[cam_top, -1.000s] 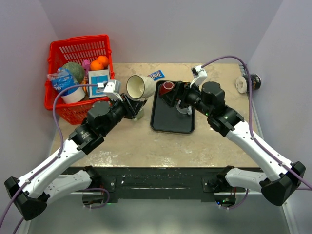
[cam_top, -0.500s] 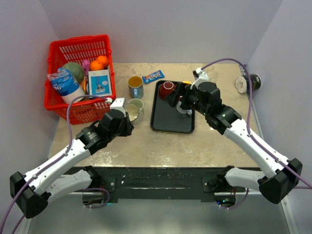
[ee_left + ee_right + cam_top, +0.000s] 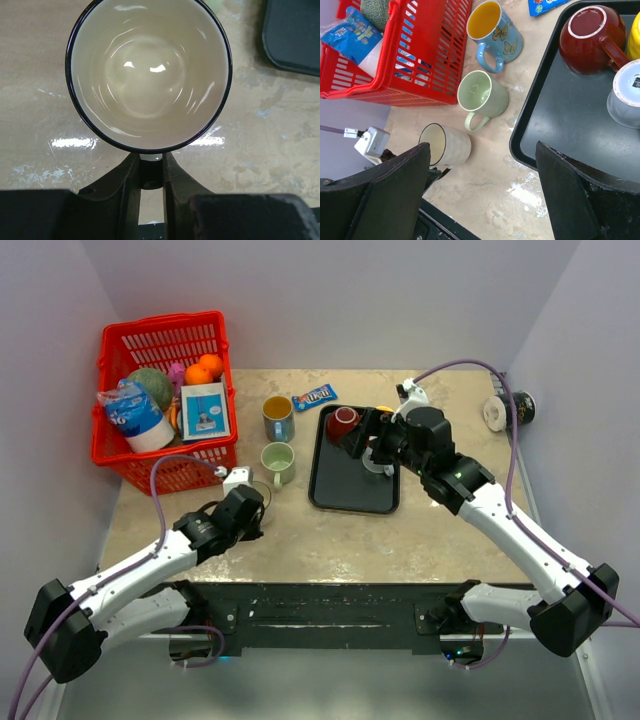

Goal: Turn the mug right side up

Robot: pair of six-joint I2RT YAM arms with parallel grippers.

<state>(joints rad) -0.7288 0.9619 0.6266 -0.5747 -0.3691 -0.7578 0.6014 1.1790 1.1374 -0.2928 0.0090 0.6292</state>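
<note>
A cream mug with a dark rim (image 3: 149, 75) stands mouth up on or just above the table; the left wrist view looks straight down into it. My left gripper (image 3: 150, 161) is shut on its handle. In the right wrist view the mug (image 3: 446, 145) is in front of a green mug (image 3: 482, 94). In the top view the mug (image 3: 262, 492) is mostly hidden under my left gripper (image 3: 252, 508). My right gripper (image 3: 482, 145) is open and empty, hovering over the left part of the black tray (image 3: 350, 485).
A red mug (image 3: 587, 37) and a grey mug (image 3: 627, 100) sit upside down on the tray. A blue butterfly mug (image 3: 278, 417) and a candy packet (image 3: 314, 396) lie behind. A red basket (image 3: 130, 455) full of goods stands at the far left.
My left arm has brought the cream mug from a raised, tilted hold near the blue mug down and toward the near edge, now mouth up. The right arm has hardly moved.
</note>
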